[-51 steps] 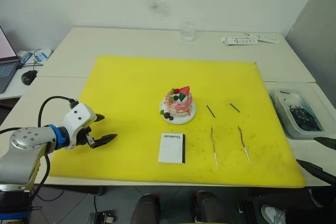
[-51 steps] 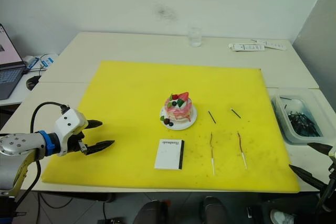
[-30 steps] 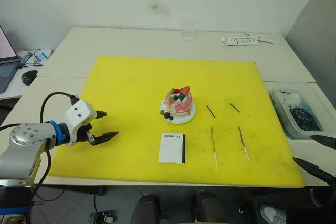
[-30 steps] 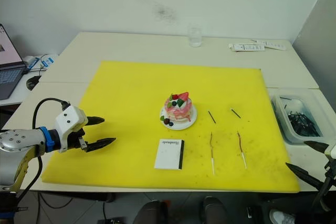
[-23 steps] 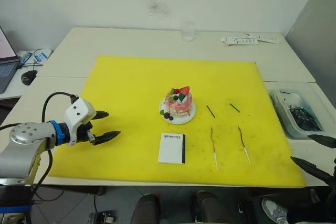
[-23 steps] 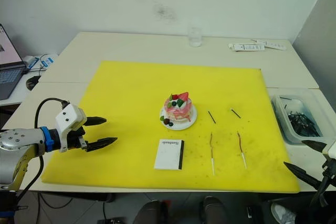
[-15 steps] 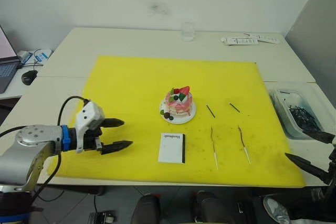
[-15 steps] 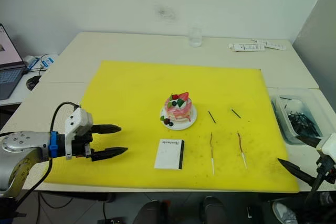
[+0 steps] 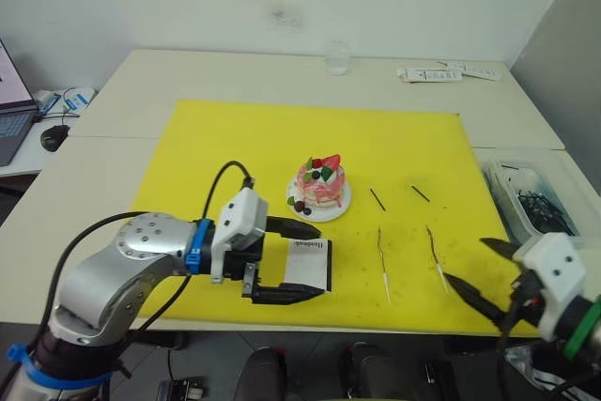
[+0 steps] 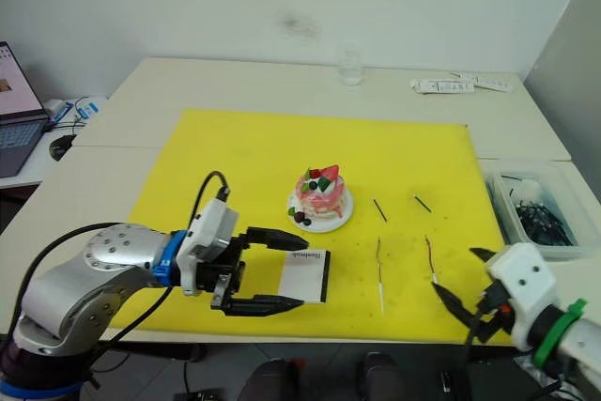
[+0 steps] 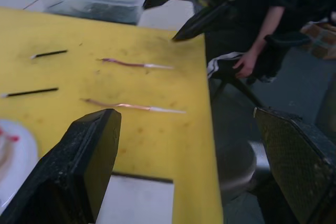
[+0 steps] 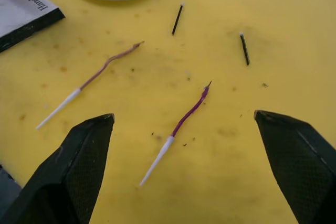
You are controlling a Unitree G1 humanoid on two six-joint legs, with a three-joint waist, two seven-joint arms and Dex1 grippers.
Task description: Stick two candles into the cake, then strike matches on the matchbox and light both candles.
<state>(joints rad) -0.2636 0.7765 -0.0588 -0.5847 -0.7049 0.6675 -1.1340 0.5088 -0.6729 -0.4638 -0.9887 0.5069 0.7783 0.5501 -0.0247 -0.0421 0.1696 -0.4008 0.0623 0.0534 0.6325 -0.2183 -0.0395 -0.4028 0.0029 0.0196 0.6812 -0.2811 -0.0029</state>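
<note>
L gripper (image 9: 293, 262) is held wide apart well above the mat, one black finger on each side of the matchbox (image 9: 308, 264); nothing is pinched. Judged: it is set astride the box so the box can be clamped and steadied for striking, or lifted, later on. The box lies flat, black strip toward the candles, just in front of the cake.

R gripper (image 10: 455, 281) is also spread, empty, low over the front right corner of the yellow mat (image 9: 235, 147). In the R wrist view the nearer candle (image 12: 176, 130) lies centred between the two fingers, which suggests an approach lined up on it for a pick; no contact yet.

Both candles lie flat on the mat, side by side but apart, white ends toward the robot. The other candle (image 12: 89, 84) is between the first and the matchbox. Beyond them, two matches (image 9: 377, 198) (image 9: 420, 193) lie apart from each other, to the R of the cake.

The cake (image 9: 319, 182) sits upright on its white plate (image 9: 338, 208) near mid-mat, nothing stuck in it. Judged: task at its very start; candles not yet inserted, matches untouched.

A clear bin (image 9: 526, 196) of dark bits stands off the mat at the R edge. A person's hand (image 11: 245, 62) is seen past the table in the L wrist view.
</note>
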